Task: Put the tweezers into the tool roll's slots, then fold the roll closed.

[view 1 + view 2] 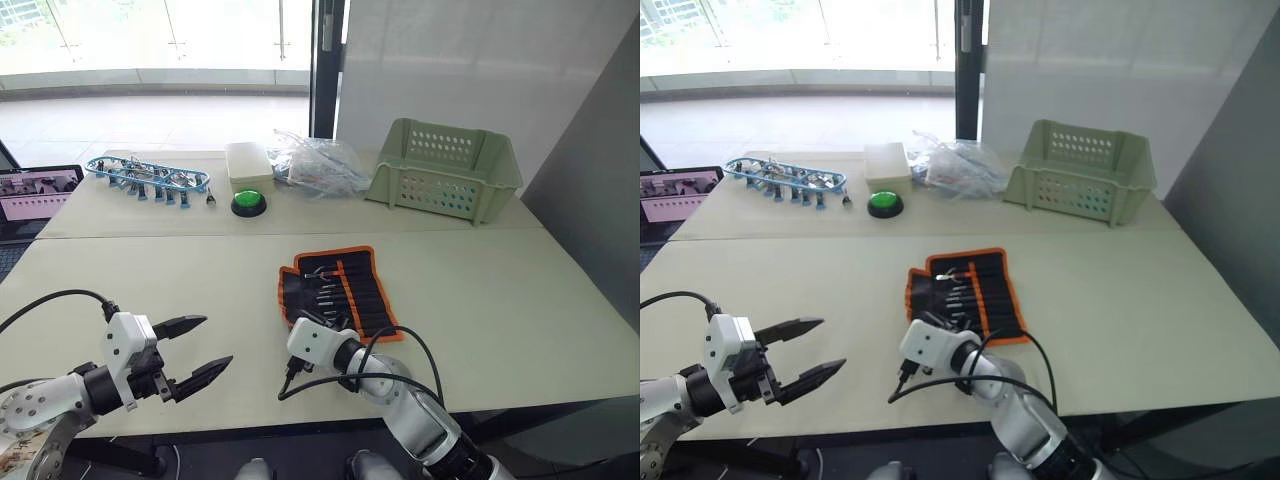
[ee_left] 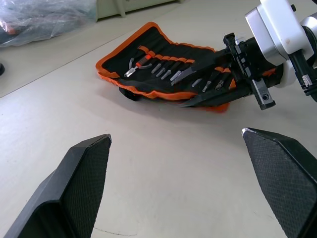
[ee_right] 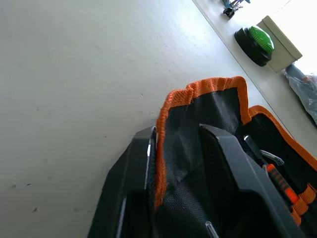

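Tool roll: it lay open on the table, long axis running away from me, tweezers seated in the slots.
Right gripper: I was closing it on the roll's near orange edge (fabric between both fingers).
Left gripper: jaws spread, empty, well to the roll's left.
Nearer arm: right; I judged the fold should carry that edge away from me.

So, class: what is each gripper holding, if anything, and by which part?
The right gripper is still closing on the tool roll at its orange-edged near-left flap. The left gripper is open, holding nothing.
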